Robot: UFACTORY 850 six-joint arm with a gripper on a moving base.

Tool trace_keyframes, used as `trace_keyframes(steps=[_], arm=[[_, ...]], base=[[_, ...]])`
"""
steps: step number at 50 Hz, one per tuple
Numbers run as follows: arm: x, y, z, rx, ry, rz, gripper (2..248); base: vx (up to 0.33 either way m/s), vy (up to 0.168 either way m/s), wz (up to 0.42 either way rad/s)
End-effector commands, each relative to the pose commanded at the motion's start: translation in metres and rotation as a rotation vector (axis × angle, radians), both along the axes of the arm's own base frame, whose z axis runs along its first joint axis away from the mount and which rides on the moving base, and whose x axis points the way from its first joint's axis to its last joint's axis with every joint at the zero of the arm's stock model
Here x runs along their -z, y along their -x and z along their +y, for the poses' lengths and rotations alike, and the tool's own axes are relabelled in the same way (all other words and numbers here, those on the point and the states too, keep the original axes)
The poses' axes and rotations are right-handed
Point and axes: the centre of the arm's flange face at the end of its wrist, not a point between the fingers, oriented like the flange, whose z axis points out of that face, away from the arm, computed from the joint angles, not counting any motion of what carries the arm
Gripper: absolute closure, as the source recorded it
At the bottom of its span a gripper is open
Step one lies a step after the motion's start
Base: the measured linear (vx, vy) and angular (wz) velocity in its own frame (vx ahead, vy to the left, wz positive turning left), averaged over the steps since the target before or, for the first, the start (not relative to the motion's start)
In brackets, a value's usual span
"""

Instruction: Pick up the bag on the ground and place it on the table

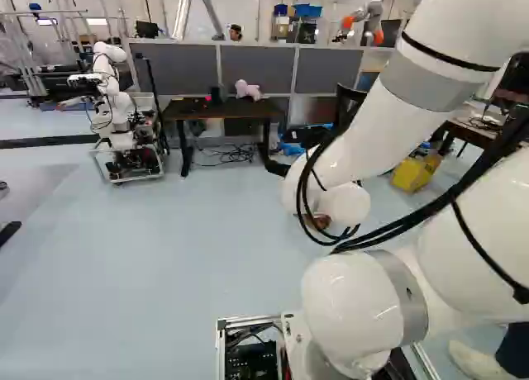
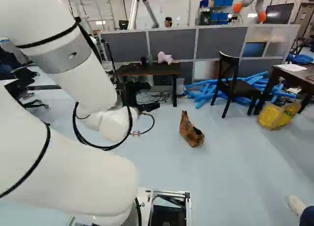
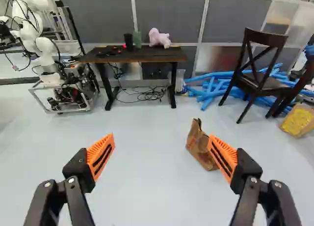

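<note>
Well, the black two-fingered gripper (image 2: 147, 107) hangs wide open, nothing between its orange pads (image 3: 101, 156). Ahead, the crumpled brown paper bag (image 2: 189, 131) sits on the pale blue floor (image 2: 235, 162). Beyond stand a dark wooden chair (image 2: 228, 74) and, farther back, a dark-topped table (image 2: 164, 70) bearing a pink plush toy (image 2: 165, 58).

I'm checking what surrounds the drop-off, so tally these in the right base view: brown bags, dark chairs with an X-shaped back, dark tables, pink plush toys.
Brown bag: 1
Dark chair with X-shaped back: 1
Dark tables: 2 (far table, right-hand table)
Pink plush toy: 1
Total: 5
</note>
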Motion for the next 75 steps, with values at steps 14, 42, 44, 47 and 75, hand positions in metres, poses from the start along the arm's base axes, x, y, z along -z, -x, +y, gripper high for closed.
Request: trace_keyframes(steps=[14, 42, 44, 47, 75], arm=[[0.0, 0.0, 0.0, 0.0, 0.0, 0.0, 3], [0.0, 0.0, 0.0, 0.0, 0.0, 0.0, 3], [0.0, 0.0, 0.0, 0.0, 0.0, 0.0, 3], [0.0, 0.0, 0.0, 0.0, 0.0, 0.0, 3], [0.0, 0.0, 0.0, 0.0, 0.0, 0.0, 3]], base=[[0.0, 0.0, 0.0], [0.011, -0.006, -0.039], [0.036, 0.003, -0.01], [0.047, -0.011, -0.041], [0.145, -0.043, -0.226]])
